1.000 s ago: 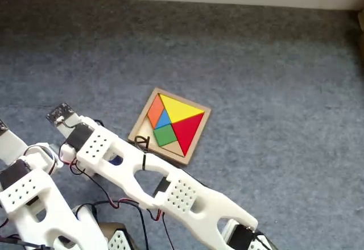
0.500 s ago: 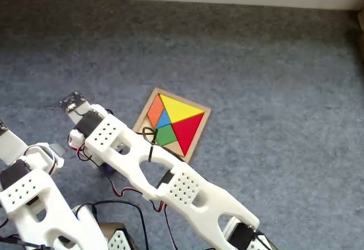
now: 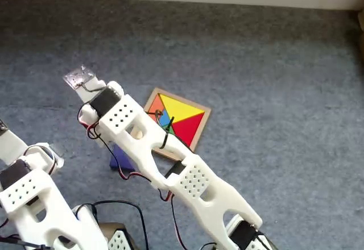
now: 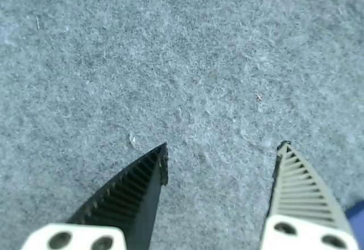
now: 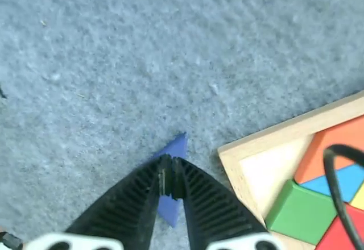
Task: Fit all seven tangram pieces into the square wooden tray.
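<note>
Nearest me my left claw point(image 4: 223, 145) gapes wide over bare grey surface point(image 4: 170, 45), my right claw point(image 5: 170, 176) is shut above the blue piece point(image 5: 175, 146), and just beyond it lies the wooden tray point(image 5: 250, 143), partly filled with coloured pieces point(image 5: 293, 210).

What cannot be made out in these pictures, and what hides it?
High view: the right arm covers much of the wooden tray, so pieces there are hidden.
Right wrist view: the shut right gripper hides the middle of the blue piece, which lies underneath.
Left wrist view: a blue scrap beside the left gripper is cut off by the picture edge; its shape is unknown.
</note>
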Controlling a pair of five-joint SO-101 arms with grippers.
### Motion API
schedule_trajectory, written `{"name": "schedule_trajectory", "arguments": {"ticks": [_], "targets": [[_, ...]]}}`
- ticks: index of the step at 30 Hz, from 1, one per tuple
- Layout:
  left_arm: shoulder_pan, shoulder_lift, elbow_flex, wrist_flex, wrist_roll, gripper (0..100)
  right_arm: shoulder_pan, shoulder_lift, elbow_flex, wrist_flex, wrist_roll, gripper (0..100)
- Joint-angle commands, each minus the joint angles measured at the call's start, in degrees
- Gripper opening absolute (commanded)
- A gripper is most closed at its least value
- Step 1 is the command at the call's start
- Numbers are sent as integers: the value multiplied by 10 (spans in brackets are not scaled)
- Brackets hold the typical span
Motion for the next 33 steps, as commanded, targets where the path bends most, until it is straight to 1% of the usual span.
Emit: {"name": "schedule_trajectory", "arguments": {"ticks": [1,6,8,10,13,16,21,24,27,30,33], "targets": [[-7,-8,-13,-7,4,298,13,-65,-21,13,6,5],[6,-11,-16,-4,3,298,36,-162,73,13,7,5],[25,-11,-25,-4,2,298,47,-225,127,12,7,5],[49,-11,-43,10,-22,298,58,-298,192,12,7,5],[108,-8,-90,68,-50,298,81,-405,298,11,40,5],[193,-7,-132,126,-80,298,113,-502,405,9,65,5],[334,-6,-167,193,-85,303,200,-650,565,8,99,5],[392,-3,-164,203,-66,328,263,-735,662,-3,135,5],[418,40,-167,204,-56,367,336,-822,786,-51,166,5],[441,127,-185,203,-56,369,402,-903,928,-127,196,5],[450,224,-203,200,-55,369,448,-978,1065,-204,220,7]]}}
